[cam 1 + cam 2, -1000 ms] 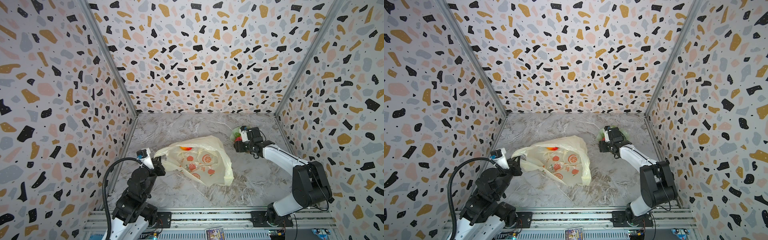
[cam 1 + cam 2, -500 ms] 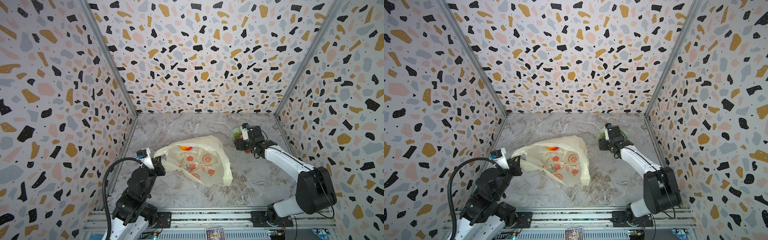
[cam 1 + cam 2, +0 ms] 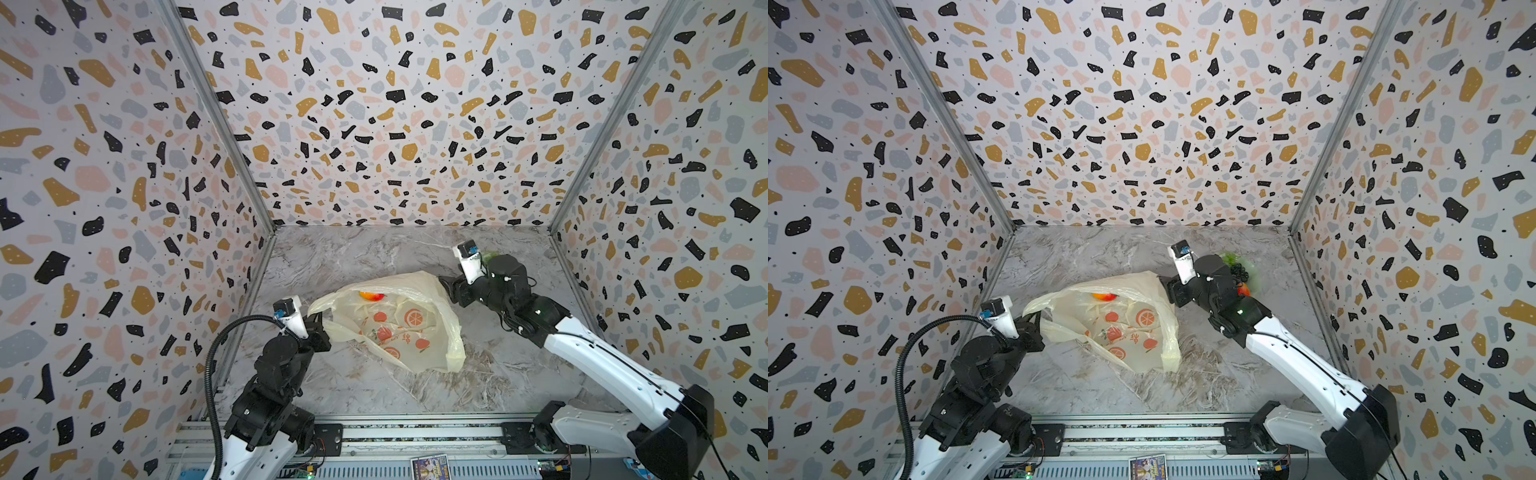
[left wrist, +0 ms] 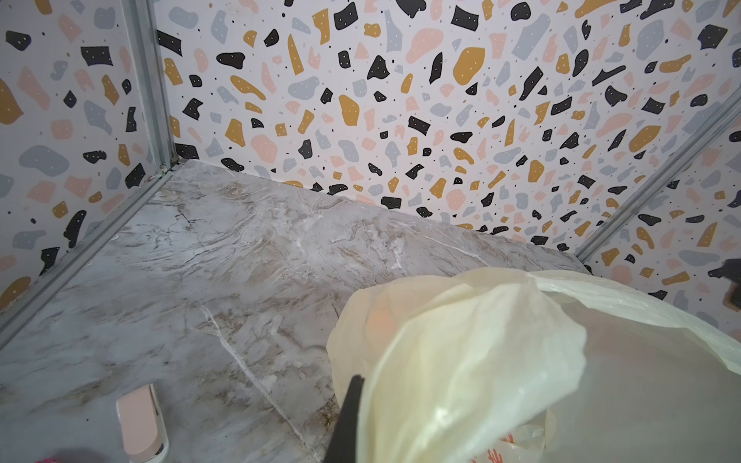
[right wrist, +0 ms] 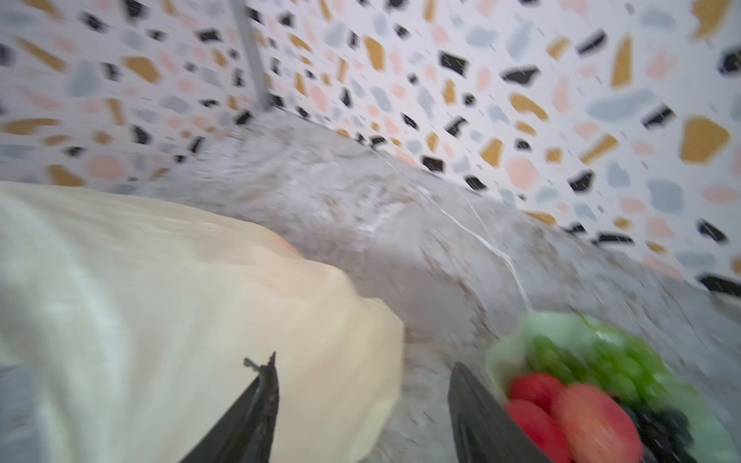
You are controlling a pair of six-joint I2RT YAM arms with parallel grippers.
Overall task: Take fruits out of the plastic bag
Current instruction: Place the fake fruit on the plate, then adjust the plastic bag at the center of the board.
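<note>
The cream-yellow plastic bag (image 3: pixel 399 328) (image 3: pixel 1117 328) lies crumpled mid-table, its mouth held up toward the left. A red-yellow fruit (image 3: pixel 371 296) (image 3: pixel 1104 296) shows inside near the far rim. My left gripper (image 3: pixel 318 328) (image 3: pixel 1034 322) is shut on the bag's near-left edge. In the left wrist view the bag (image 4: pixel 461 360) covers all but one black finger (image 4: pixel 348 417). My right gripper (image 3: pixel 446 286) (image 5: pixel 363 373) hangs open over the bag's far right corner (image 5: pixel 200 320), jaws wide apart, holding nothing. More fruits lie in the dish: green grapes (image 5: pixel 601 360), red apples (image 5: pixel 533 389), dark grapes (image 3: pixel 1239 270).
The pale green dish (image 3: pixel 1252 276) (image 5: pixel 517 344) sits at the back right, just behind the right wrist. Speckled walls close in the left, back and right sides. A metal rail (image 3: pixel 415 432) runs along the front edge between the two arm bases.
My right arm has swung left, away from the dish, to the bag's far right corner. Left gripper and bag have stayed put.
</note>
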